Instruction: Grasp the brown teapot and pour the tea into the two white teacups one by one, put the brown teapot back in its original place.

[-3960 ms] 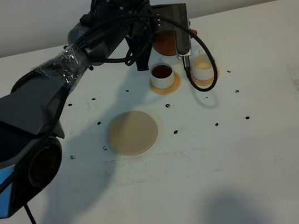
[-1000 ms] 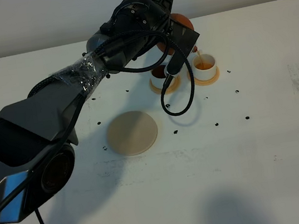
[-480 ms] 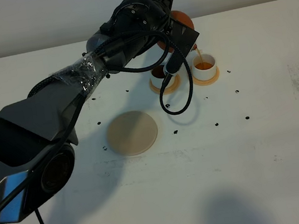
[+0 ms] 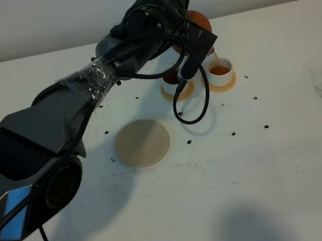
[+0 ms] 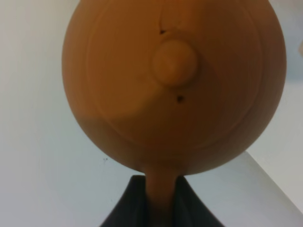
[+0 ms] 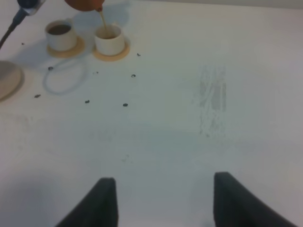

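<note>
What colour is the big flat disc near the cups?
The disc is pale beige, clearest in the exterior high view.

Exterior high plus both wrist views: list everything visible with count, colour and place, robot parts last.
brown teapot: 1, reddish-brown, tilted above the right-hand cup, pouring.
tea: orange stream into that cup; dark tea in the other.
white teacups: 2, white, back of table.
coasters: 2, orange-tan, under the cups.
beige disc: 1, pale beige, bare, in front of the cups.
table: 1, white, black specks.
left claw: black, shut on the teapot's handle.
right claw: black, open, above bare table.
</note>
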Controlling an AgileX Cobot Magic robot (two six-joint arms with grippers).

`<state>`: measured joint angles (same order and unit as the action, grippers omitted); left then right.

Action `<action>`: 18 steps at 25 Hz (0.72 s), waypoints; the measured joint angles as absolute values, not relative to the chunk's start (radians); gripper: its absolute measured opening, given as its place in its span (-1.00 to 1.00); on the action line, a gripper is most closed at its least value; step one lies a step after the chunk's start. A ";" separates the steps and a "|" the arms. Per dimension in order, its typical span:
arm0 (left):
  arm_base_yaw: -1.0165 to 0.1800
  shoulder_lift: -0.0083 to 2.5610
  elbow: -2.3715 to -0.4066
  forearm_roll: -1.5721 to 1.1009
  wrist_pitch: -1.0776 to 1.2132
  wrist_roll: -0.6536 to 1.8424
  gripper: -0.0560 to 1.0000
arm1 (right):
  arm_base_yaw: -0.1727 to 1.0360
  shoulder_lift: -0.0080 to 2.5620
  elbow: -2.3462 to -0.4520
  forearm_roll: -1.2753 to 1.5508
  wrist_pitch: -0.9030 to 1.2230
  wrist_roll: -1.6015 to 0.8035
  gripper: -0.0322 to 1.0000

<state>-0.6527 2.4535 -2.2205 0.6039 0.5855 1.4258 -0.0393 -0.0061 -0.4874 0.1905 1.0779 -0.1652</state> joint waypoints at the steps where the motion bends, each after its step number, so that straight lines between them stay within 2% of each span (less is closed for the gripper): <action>1: -0.653 2.454 -2.220 0.608 0.585 1.426 -0.70 | -0.039 -0.006 -0.487 0.191 1.078 -0.165 -0.03; 18: -0.653 2.454 -2.220 0.626 0.559 1.426 -0.70 | -0.039 -0.006 -0.487 0.191 1.078 -0.165 -0.03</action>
